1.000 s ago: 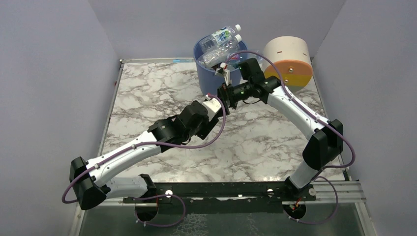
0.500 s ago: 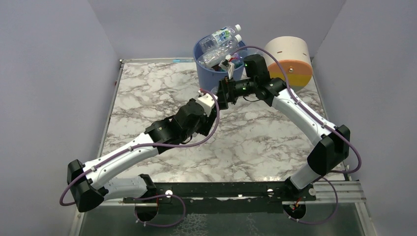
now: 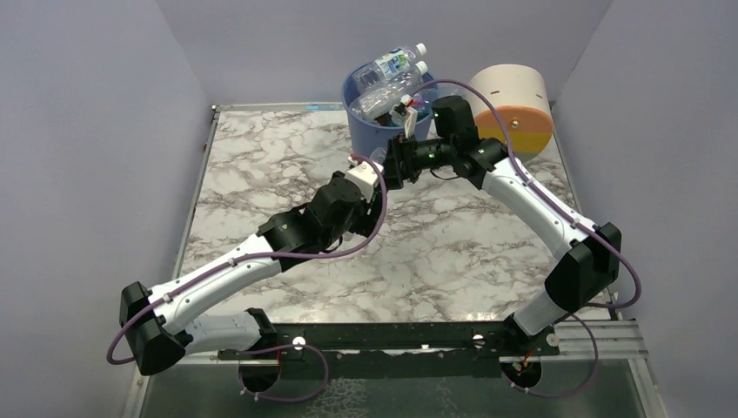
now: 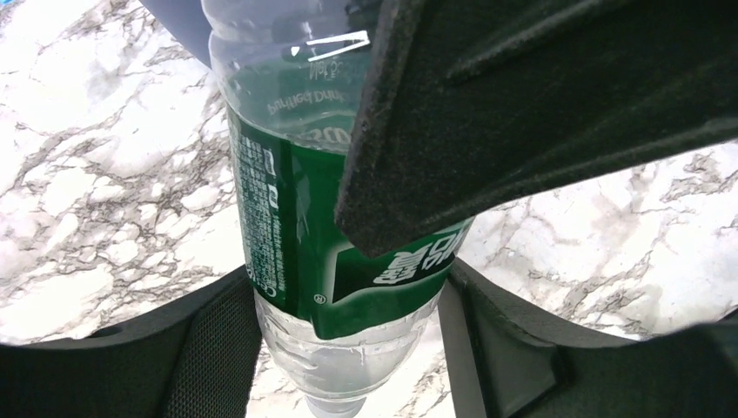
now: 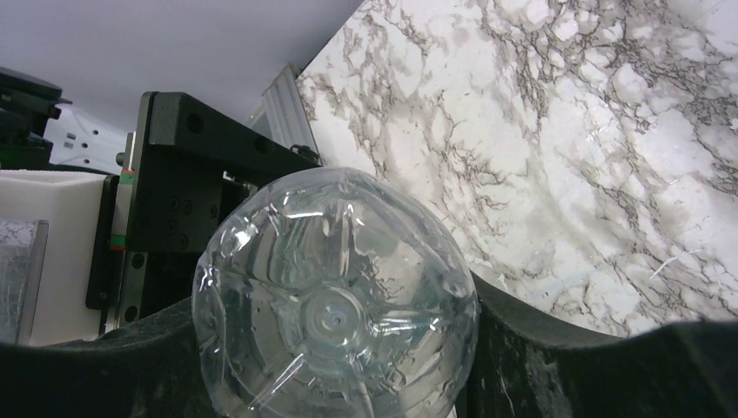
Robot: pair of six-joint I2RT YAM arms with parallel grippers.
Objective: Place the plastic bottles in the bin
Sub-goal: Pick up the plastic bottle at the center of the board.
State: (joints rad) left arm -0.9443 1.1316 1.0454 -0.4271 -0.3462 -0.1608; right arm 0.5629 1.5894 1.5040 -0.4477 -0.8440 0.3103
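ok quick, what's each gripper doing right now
Left gripper: closed on the green-label bottle.
Right gripper: closed on the base of that same bottle.

The surface [image 3: 261, 174] has a white and grey marble pattern and a thin metal edge [image 3: 261, 107]. Plain pale lilac walls close it in on three sides: one to the left of the surface [image 3: 87, 131], one behind it [image 3: 287, 35], one to the right [image 3: 670, 131]. A cream drum [image 3: 509, 91] with orange and yellow bands is at its far right corner. A black rail [image 3: 392, 335] runs along its near edge. The light is soft and even.
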